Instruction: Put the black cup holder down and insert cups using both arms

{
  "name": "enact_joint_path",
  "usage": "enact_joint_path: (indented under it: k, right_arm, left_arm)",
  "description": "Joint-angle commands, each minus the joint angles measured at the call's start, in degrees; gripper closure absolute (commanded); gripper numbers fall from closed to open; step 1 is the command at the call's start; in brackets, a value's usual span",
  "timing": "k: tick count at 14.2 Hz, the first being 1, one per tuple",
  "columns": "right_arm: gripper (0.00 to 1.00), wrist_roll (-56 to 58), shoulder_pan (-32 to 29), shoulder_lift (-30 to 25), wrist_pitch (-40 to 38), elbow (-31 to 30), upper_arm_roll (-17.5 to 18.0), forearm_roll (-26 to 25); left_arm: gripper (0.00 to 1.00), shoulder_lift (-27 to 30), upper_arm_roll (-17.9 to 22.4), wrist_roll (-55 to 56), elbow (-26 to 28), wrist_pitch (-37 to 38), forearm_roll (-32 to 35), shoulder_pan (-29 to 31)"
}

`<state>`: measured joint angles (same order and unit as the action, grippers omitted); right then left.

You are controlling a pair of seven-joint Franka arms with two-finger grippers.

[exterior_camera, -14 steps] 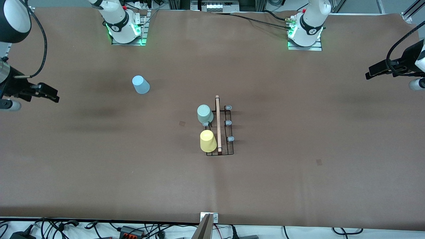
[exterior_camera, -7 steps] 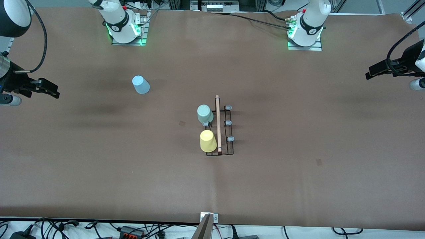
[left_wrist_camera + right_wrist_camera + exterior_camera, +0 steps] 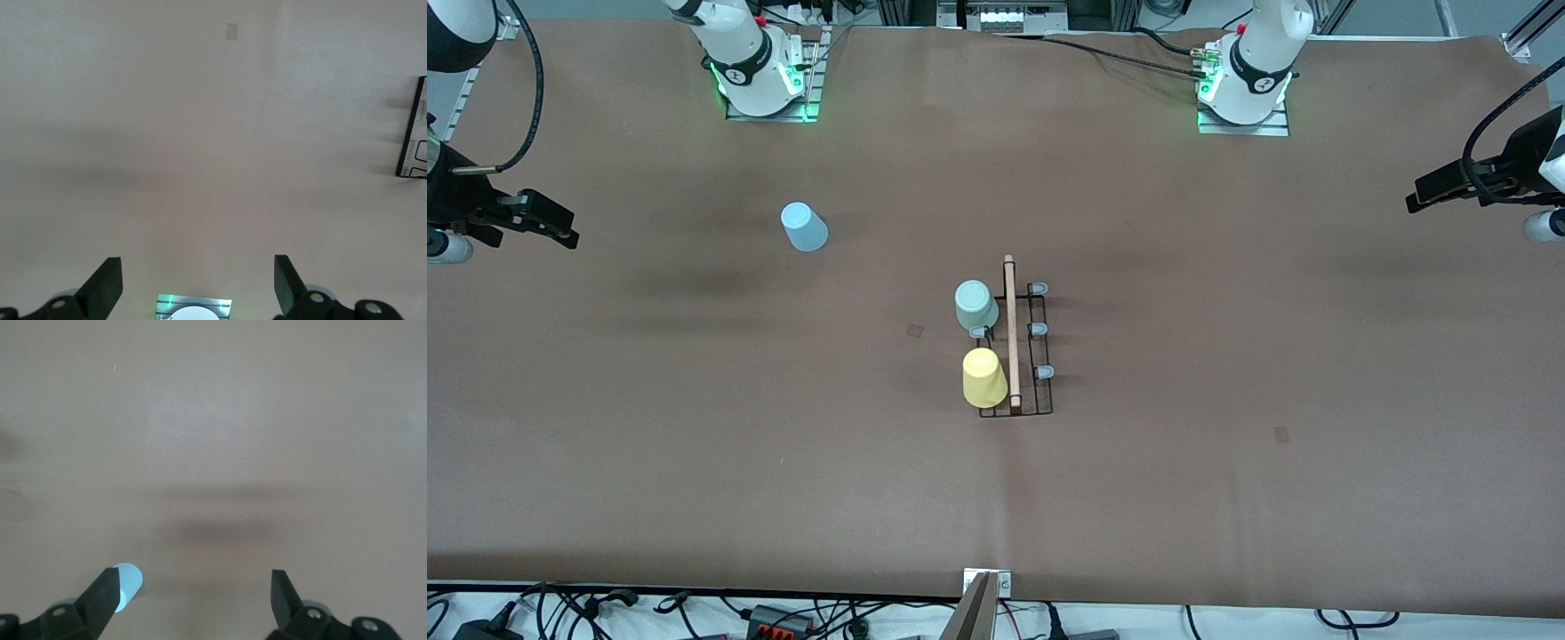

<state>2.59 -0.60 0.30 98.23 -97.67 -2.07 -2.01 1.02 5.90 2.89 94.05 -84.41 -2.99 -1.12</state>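
Observation:
The black cup holder (image 3: 1040,391) stands mid-table, its wooden rod handle (image 3: 1011,329) pointing toward the front camera. An upturned mint cup (image 3: 976,305) and an upturned yellow cup (image 3: 984,378) sit on its pegs, on the side toward the right arm's end. The light blue cup (image 3: 804,227) stands upturned on the table, apart from the rack and farther from the camera; it also shows by one fingertip (image 3: 127,583). My right gripper (image 3: 560,229) (image 3: 193,590) hangs open and empty over the table's right-arm end. My left gripper (image 3: 1421,194) (image 3: 197,283) waits open and empty over the left-arm end, a rack corner (image 3: 412,133) at its view's edge.
The two arm bases (image 3: 765,84) (image 3: 1245,93) stand along the table edge farthest from the camera. Small square marks (image 3: 915,330) (image 3: 1281,434) lie on the brown cover. Cables (image 3: 783,618) run along the nearest edge.
My right gripper has drifted away from the front camera along its end of the table, still open. The left arm, the rack and the cups have not moved.

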Motion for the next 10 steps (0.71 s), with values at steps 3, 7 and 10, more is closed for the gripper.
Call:
enact_joint_path:
  k: [3, 7, 10]
  right_arm:
    - [0.0, 0.05, -0.11, -1.0, -1.46, -0.59, -0.04, 0.95]
    - [0.0, 0.05, -0.02, -1.0, -1.81, -0.59, -0.04, 0.95]
    - [0.0, 0.05, -0.02, -1.0, -1.99, -0.59, -0.04, 0.95]
  left_arm:
    - [0.0, -0.67, -0.02, -1.22, -1.59, 0.73, -0.96, 0.51]
    - [0.0, -0.67, -0.1, -1.22, -1.59, 0.73, -0.96, 0.51]
    - [0.0, -0.76, -0.02, -1.22, -1.59, 0.73, -0.96, 0.51]
